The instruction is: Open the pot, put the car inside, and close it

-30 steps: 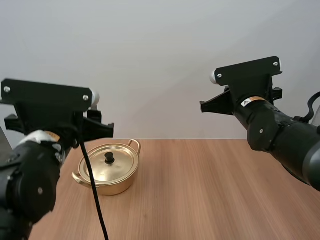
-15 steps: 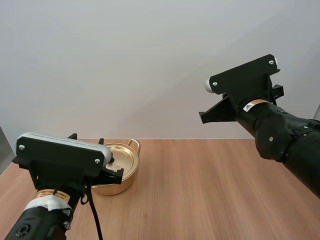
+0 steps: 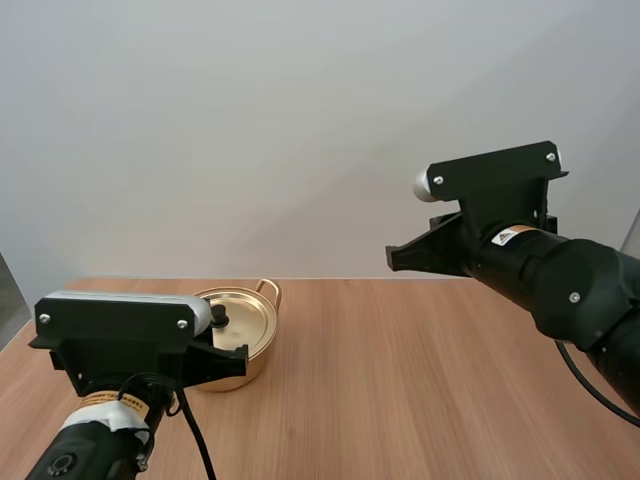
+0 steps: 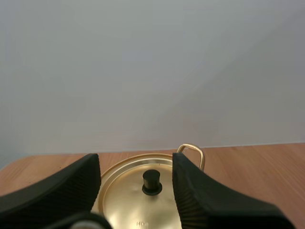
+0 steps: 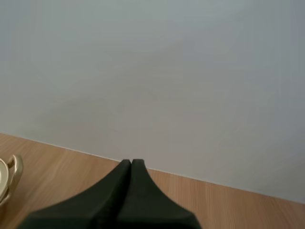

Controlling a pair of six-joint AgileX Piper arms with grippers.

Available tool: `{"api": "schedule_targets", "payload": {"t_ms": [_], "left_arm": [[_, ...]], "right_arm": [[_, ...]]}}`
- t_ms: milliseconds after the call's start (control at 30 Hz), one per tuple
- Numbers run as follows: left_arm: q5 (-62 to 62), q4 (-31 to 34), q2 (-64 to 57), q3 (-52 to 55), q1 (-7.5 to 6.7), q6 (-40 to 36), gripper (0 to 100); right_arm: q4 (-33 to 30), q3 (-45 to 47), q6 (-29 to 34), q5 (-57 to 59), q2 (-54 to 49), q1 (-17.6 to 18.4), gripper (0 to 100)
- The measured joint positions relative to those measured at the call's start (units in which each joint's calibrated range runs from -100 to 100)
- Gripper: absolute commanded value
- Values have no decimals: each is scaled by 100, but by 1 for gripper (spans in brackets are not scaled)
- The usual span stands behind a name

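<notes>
The left hand (image 4: pixel 136 167) hangs low just before the gold pot (image 3: pixel 236 372), fingers spread wide and holding nothing; the black knob (image 4: pixel 152 182) of the lid (image 4: pixel 128 205) shows beyond the gap. The pot sits closed left of the table's (image 3: pixel 400 380) centre. The right hand (image 5: pixel 131 164) is raised over the table, fingers pressed together, empty

Lidded gold pot (image 3: pixel 250 322), wooden table (image 3: pixel 400 380)

Black arms (image 3: pixel 560 285) carry flat plates (image 3: pixel 492 175) with silver screws (image 3: pixel 438 181) and orange-and-white labels (image 3: pixel 507 236); the left gripper (image 4: pixel 136 162) has ribbed black fingers (image 4: pixel 200 200).
</notes>
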Motion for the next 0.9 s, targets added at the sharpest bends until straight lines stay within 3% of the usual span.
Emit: {"api": "schedule_targets", "payload": {"t_ms": [267, 467, 900], "left_arm": [[551, 0, 0, 76, 0, 0, 75], [15, 0, 0, 606, -32, -45, 75], [-103, 0, 0, 611, -83, -64, 75]], "right_arm": [[-431, 694, -23, -796, -11, 0, 0], [-442, 705, -23, -709, -11, 0, 0], [-442, 705, -23, -628, -25, 0, 0]]}}
